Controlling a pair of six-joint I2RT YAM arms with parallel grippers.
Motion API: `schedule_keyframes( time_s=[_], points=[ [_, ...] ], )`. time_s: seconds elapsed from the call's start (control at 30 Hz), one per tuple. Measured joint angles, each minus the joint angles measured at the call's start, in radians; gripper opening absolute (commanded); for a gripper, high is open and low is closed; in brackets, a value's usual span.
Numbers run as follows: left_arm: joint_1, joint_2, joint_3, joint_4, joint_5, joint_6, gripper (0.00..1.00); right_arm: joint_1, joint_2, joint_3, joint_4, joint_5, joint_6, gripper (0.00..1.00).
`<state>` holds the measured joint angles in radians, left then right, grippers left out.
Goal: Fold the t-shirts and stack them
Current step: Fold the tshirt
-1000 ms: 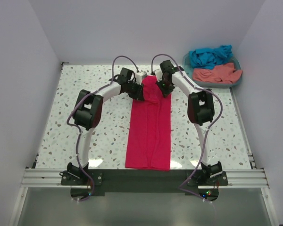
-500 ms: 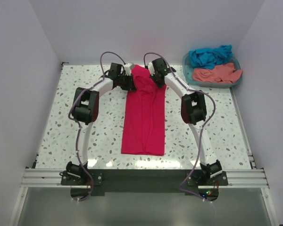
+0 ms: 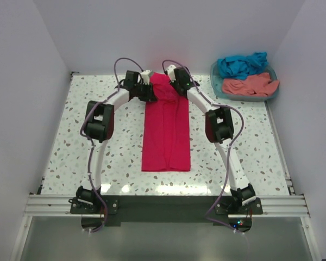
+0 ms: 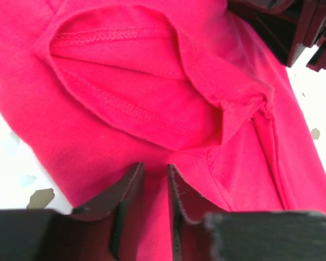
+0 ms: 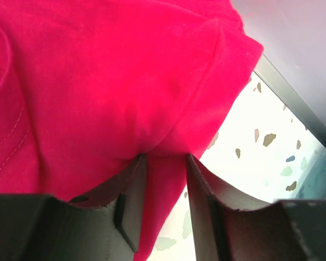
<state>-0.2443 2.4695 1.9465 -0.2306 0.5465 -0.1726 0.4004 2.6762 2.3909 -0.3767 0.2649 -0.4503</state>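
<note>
Crimson-pink t-shirt (image 3: 165, 130) folded lengthwise, pinched in left fingers (image 4: 125, 196); right fingers (image 5: 204, 201) ajar, hold unclear. Unfolded in basket (image 3: 244, 99): teal-blue t-shirt (image 3: 242, 65), salmon-coral t-shirt (image 3: 247, 85).

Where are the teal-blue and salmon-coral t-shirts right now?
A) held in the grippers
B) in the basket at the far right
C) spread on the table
B: the teal-blue shirt and salmon-coral shirt lie bunched in the basket; only the crimson-pink shirt is on the table.

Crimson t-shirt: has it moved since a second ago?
Yes. The crimson t-shirt has slid farther in: its near hem, earlier at the front edge of the table, now lies well back from it.
</note>
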Motion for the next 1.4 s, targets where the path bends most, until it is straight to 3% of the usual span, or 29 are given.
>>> schedule_keyframes(
  time_s=[0.13, 0.17, 0.2, 0.27, 0.33, 0.37, 0.47, 0.5, 0.53, 0.63, 0.8, 0.97, 1.03, 1.17, 1.4],
  points=[
    [0.002, -0.005, -0.001, 0.014, 0.006, 0.014, 0.44, 0.0, -0.005, -0.01, 0.033, 0.002, -0.002, 0.57],
    [0.002, -0.011, -0.007, 0.019, 0.007, 0.025, 0.48, 0.0, -0.015, -0.021, 0.04, -0.002, 0.002, 0.65],
    [0.003, -0.023, -0.019, 0.025, 0.006, 0.039, 0.56, -0.001, -0.029, -0.035, 0.04, -0.012, 0.007, 0.69],
    [0.006, -0.056, -0.048, 0.036, 0.003, 0.064, 0.63, -0.002, -0.069, -0.061, 0.039, -0.029, 0.012, 0.78],
    [0.01, -0.111, -0.082, 0.048, 0.004, 0.094, 0.82, -0.002, -0.132, -0.095, 0.04, -0.057, 0.016, 0.82],
    [0.013, -0.149, -0.102, 0.055, 0.005, 0.117, 0.83, -0.002, -0.166, -0.109, 0.039, -0.069, 0.016, 0.87],
    [0.019, -0.306, -0.174, 0.097, 0.023, 0.184, 0.98, -0.002, -0.329, -0.184, 0.047, -0.13, 0.003, 0.91],
    [0.021, -0.372, -0.205, 0.117, 0.028, 0.199, 1.0, -0.002, -0.377, -0.202, 0.048, -0.143, -0.002, 0.87],
    [0.021, -0.442, -0.239, 0.147, 0.026, 0.209, 1.0, -0.001, -0.45, -0.237, 0.056, -0.165, -0.013, 0.86],
    [0.022, -0.65, -0.335, 0.196, 0.032, 0.272, 1.0, 0.005, -0.653, -0.377, 0.085, -0.206, -0.068, 0.96],
    [0.022, -0.901, -0.465, 0.116, 0.126, 0.494, 1.0, 0.014, -0.956, -0.614, -0.014, -0.393, -0.2, 0.98],
    [0.002, -1.174, -0.852, -0.104, 0.243, 0.861, 0.96, 0.02, -1.187, -0.926, -0.212, -0.631, -0.282, 0.97],
    [-0.047, -1.265, -1.029, -0.182, 0.252, 0.993, 0.94, 0.021, -1.25, -1.056, -0.271, -0.704, -0.33, 0.94],
    [-0.212, -1.365, -1.284, -0.238, 0.247, 1.113, 0.78, 0.051, -1.34, -1.337, -0.373, -0.778, -0.445, 0.78],
    [-0.336, -1.317, -1.408, -0.176, 0.197, 1.191, 0.61, 0.167, -1.348, -1.56, -0.375, -0.791, -0.536, 0.58]
  ],
)
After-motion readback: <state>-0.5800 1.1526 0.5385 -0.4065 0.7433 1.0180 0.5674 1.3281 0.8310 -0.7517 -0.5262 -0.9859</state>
